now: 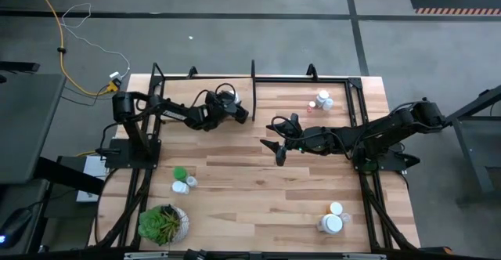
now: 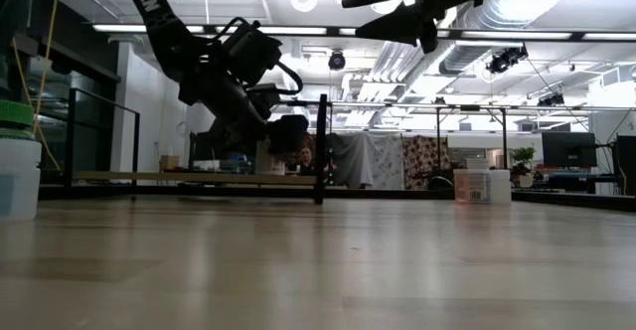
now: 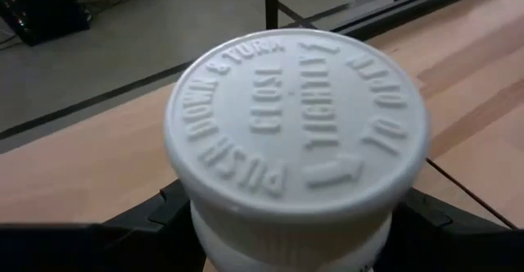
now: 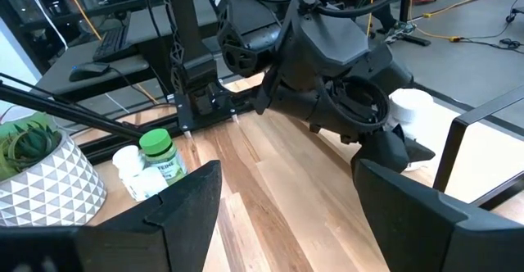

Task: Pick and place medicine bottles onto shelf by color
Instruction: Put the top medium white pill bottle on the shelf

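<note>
Left tool: your left tool is closed around a white-capped bottle; the left wrist view shows the cap filling the frame with a dark finger on either side, and the right wrist view shows the same white bottle held at that arm's tip.
Where it is: you have it at the back of the worktop, over the shelf near the black upright post; whether the bottle touches the plank yet, you cannot tell.
Right tool: your right tool hangs over the middle of the worktop with fingers spread wide and nothing between them.
Done so far: three bottles stand at the back right inside the black frame, one small with a reddish body; whether that counts as sorted you should judge yourself.
Left to do: a green bottle and white ones wait near the potted plant, and two more white bottles sit at the front right.
Progress: you look to be in the early to middle part, with one bottle in transit and several untouched.
</note>
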Controlling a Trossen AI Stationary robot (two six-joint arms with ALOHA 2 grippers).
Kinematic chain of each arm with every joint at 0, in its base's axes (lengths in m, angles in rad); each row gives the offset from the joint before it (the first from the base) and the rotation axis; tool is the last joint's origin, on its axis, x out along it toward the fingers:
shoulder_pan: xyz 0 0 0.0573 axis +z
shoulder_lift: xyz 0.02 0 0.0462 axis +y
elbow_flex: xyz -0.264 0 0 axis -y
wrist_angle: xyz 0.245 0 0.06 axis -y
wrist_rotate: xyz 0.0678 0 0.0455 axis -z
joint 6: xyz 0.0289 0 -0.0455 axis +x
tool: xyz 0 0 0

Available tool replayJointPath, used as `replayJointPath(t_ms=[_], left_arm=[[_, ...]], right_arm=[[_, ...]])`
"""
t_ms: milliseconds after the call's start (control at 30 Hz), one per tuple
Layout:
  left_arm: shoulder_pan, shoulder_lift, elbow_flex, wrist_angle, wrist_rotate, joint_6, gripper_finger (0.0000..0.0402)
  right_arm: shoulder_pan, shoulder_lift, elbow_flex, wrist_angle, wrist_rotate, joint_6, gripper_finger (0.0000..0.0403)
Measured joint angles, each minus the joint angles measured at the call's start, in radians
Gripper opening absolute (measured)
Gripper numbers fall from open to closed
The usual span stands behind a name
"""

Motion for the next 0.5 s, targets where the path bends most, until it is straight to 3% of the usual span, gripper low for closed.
replayJointPath(t_ms=[167, 500], left_arm=[[0.001, 0.0, 0.0, 0.0, 0.0, 0.003, 0.0266], [0.002, -0.009, 0.0, 0.001, -0.001, 0.004, 0.0361]], right_arm=[[0.0, 0.0, 0.0, 0.0, 0.0, 0.001, 0.0273], [0.0, 0.0, 0.0, 0.0, 0.0, -0.001, 0.0273]])
